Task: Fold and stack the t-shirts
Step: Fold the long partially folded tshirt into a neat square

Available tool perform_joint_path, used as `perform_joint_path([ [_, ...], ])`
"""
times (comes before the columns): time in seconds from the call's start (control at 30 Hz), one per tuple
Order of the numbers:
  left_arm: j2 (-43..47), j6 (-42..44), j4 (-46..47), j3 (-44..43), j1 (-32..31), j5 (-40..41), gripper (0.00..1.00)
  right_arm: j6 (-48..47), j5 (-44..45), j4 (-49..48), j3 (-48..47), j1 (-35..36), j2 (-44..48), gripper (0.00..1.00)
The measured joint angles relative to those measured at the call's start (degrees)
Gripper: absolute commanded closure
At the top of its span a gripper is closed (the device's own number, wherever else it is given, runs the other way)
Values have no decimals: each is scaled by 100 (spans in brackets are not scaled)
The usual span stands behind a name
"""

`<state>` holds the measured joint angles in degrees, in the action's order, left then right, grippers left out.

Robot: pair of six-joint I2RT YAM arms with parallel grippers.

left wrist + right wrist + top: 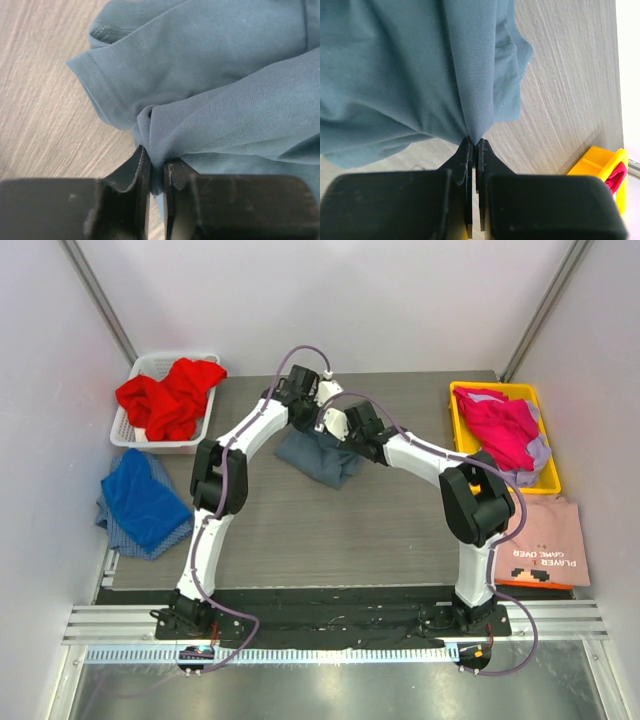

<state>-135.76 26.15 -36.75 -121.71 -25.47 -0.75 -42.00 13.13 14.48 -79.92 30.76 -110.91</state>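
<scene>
The slate blue-grey t-shirt [320,457] lies bunched at the table's far middle. My left gripper [305,408] is shut on a pinched fold of it [210,75]; the cloth runs down between the jaws [156,167]. My right gripper [335,425] is shut on another fold of the same shirt [395,75], gripped at the jaw tips [474,145]. A red t-shirt [170,395] fills the white basket [140,438]. A royal blue t-shirt [143,497] lies at the left. A magenta t-shirt [500,427] sits in the yellow bin [548,475]. A pale pink printed t-shirt [542,543] lies folded at the right.
The grey wood-grain tabletop [330,535] lies between the arms. The yellow bin's corner also shows in the right wrist view [602,162]. White walls close in the back and sides. A metal rail [330,625] runs along the near edge.
</scene>
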Motion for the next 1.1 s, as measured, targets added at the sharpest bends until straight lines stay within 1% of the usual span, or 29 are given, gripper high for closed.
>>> perform_joint_path([
  [0.03,-20,2,57,0,-2,39,75,-26,11,-24,-31,-17,-50,98],
  [0.1,-61,4,168,0,-2,125,71,-92,39,-66,-98,-70,-146,97],
  [0.13,-76,9,212,-2,0,166,64,-111,55,-66,-129,-94,-179,97],
  [0.23,-149,22,400,-11,7,356,55,-168,140,-74,-236,-177,-282,97],
  [0.3,-195,13,507,-11,20,494,52,-197,208,-70,-299,-251,-343,98],
  [0.33,-214,7,560,-11,28,555,49,-212,234,-70,-337,-299,-376,98],
  [0.4,-243,2,662,-11,35,662,46,-238,275,-63,-396,-369,-422,99],
  [0.43,-249,7,715,-11,37,726,41,-256,299,-66,-428,-398,-450,99],
  [0.53,-251,4,879,-11,35,885,40,-297,363,-66,-529,-472,-520,97],
  [0.6,-251,2,975,-11,31,975,40,-306,389,-66,-603,-507,-577,88],
  [0.67,-251,2,1045,-11,17,1040,40,-315,428,-63,-704,-518,-654,78],
  [0.7,-251,0,1064,-11,7,1071,40,-317,442,-66,-758,-527,-697,70],
  [0.77,-251,0,1093,-9,-4,1115,41,-321,490,-66,-861,-531,-780,66],
  [0.8,-251,-2,1108,-4,-15,1137,40,-332,514,-70,-918,-540,-824,61],
  [0.83,-249,-9,1169,31,-28,1174,41,-337,538,-68,-984,-546,-874,60],
  [0.87,-236,-13,1211,74,-31,1191,41,-332,557,-74,-1047,-551,-916,54],
  [0.9,-216,-17,1252,151,-35,1213,41,-332,579,-72,-1110,-557,-953,51],
  [1.0,-83,-42,1292,474,-39,1233,41,-310,638,-83,-1276,-579,-1040,48],
  [1.1,116,-129,1274,767,-39,1207,41,-282,697,-85,-1440,-614,-1134,47],
])
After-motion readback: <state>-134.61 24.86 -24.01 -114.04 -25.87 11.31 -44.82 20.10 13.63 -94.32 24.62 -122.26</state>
